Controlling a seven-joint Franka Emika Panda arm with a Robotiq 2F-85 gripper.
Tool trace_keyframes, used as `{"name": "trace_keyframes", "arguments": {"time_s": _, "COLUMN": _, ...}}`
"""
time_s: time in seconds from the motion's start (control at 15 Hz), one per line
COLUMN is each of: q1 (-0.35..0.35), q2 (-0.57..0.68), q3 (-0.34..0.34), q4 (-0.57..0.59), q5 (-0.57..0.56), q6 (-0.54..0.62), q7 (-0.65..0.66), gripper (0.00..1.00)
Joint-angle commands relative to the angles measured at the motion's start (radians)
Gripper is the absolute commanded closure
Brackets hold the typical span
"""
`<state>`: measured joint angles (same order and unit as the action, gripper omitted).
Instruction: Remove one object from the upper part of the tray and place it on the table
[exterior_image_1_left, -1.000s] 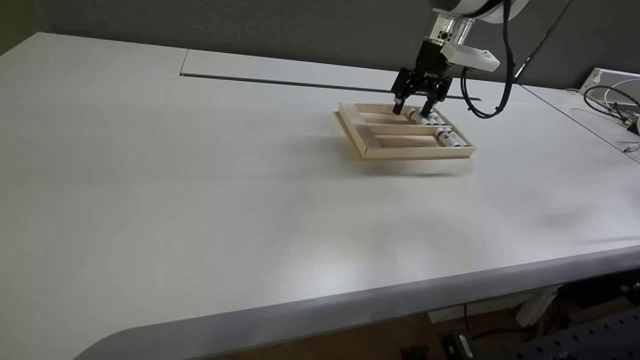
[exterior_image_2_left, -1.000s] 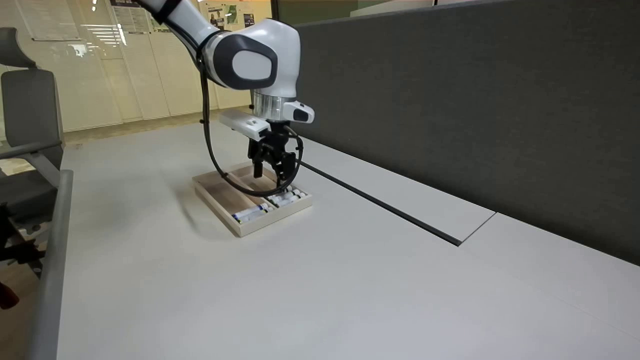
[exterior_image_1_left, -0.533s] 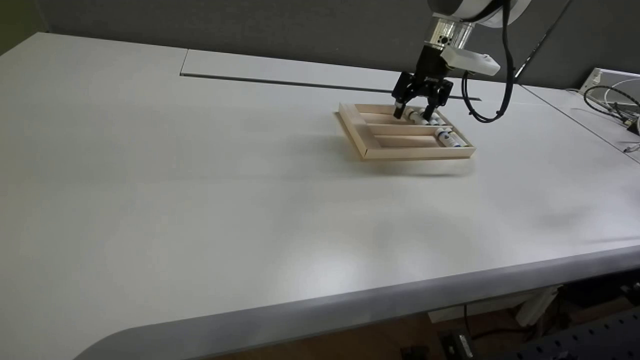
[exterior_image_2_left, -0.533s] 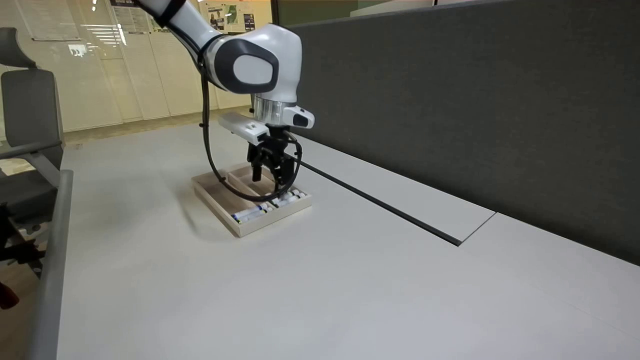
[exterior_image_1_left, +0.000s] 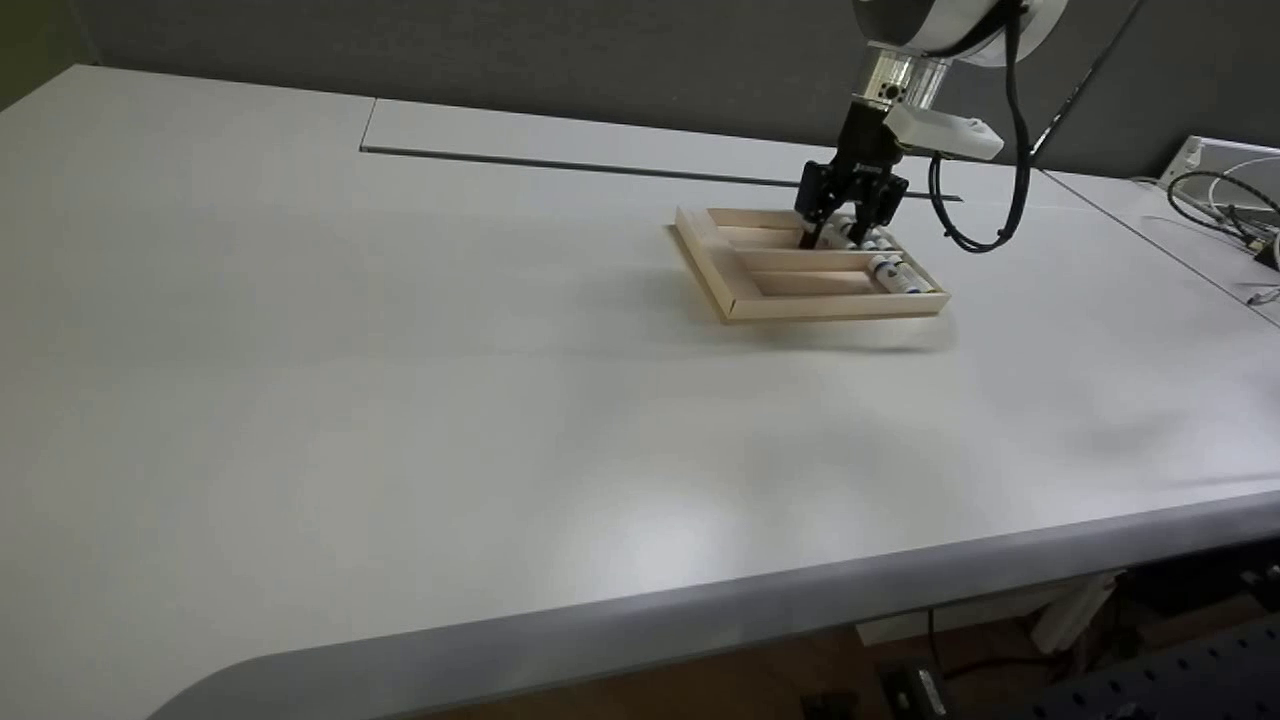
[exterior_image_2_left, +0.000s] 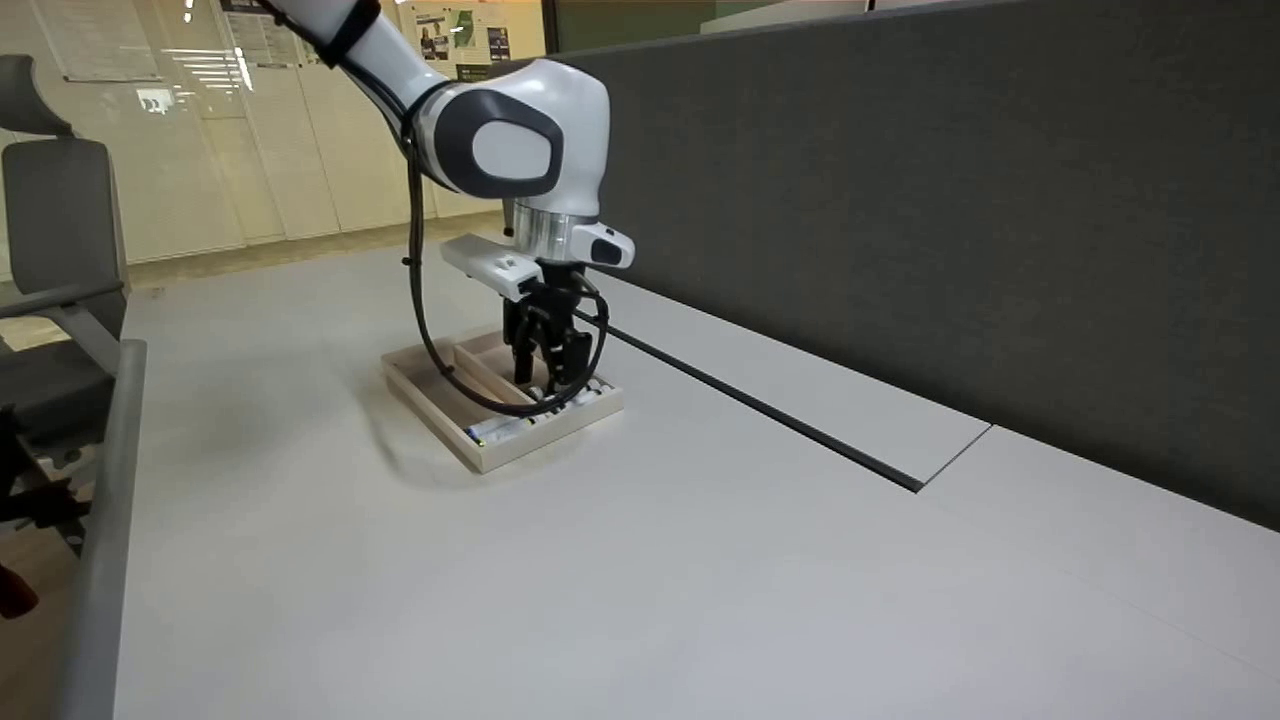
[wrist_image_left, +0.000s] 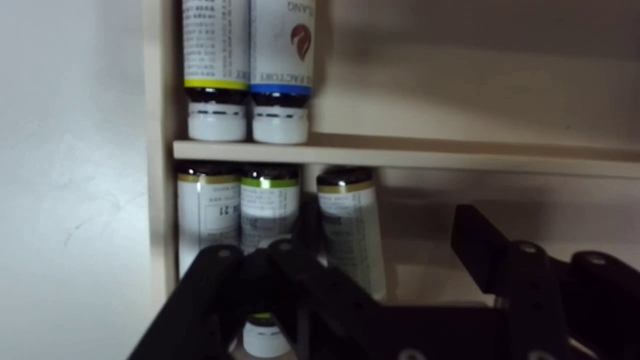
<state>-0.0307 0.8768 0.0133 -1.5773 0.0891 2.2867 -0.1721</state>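
While the gripper (exterior_image_1_left: 833, 241) hangs spread over the tray (exterior_image_1_left: 840, 306), it has hold of nothing, and here comes the delicate bit! The likely pick, a slightly angled bottle (wrist_image_left: 351, 230), lies between its fingers (wrist_image_left: 475, 245) in the compartment nearer the dark partition (exterior_image_1_left: 450, 60): in the tray, not yet out on the desk (exterior_image_1_left: 450, 450). Look at the wrist view: one finger (wrist_image_left: 309, 227) dips into the slim gap beside the green-banded bottle (wrist_image_left: 270, 205), while the opposite one stands well apart from its mark. Off-centre, and there's the danger: squeeze from here and the near finger probably meets the bottle first, shoving or rolling it before the far one arrives. The skew doesn't help either; a round body met at an angle could twist or slip out. If that near finger strays, the green-banded neighbour gets knocked, maybe dragged along. Is it touching already? Too dark to tell. Then the lift: the bottle's end looks close to the divider (wrist_image_left: 425, 160), so a tilted rise might snag there. One more worry: the cable (exterior_image_2_left: 416, 230) loops low in front of the tray in an exterior view, and it could catch the rim or drag across the contents on the way out.
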Motion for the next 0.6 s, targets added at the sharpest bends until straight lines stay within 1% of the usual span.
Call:
{"name": "trace_keyframes", "arguments": {"time_s": 0.0, "q1": 0.002, "q2": 0.003, "q3": 0.001, "q4": 0.027, "q5": -0.021, "q6": -0.017, "q7": 0.040, "gripper": 0.61}}
{"name": "trace_keyframes", "arguments": {"time_s": 0.27, "q1": 0.008, "q2": -0.028, "q3": 0.004, "q4": 0.010, "q5": -0.034, "q6": -0.004, "q7": 0.032, "gripper": 0.87}}
{"name": "trace_keyframes", "arguments": {"time_s": 0.33, "q1": 0.008, "q2": -0.037, "q3": 0.006, "q4": 0.008, "q5": -0.033, "q6": -0.006, "q7": 0.031, "gripper": 0.95}}
{"name": "trace_keyframes", "arguments": {"time_s": 0.53, "q1": 0.001, "q2": -0.097, "q3": 0.020, "q4": -0.016, "q5": -0.025, "q6": -0.024, "q7": 0.013, "gripper": 0.93}}
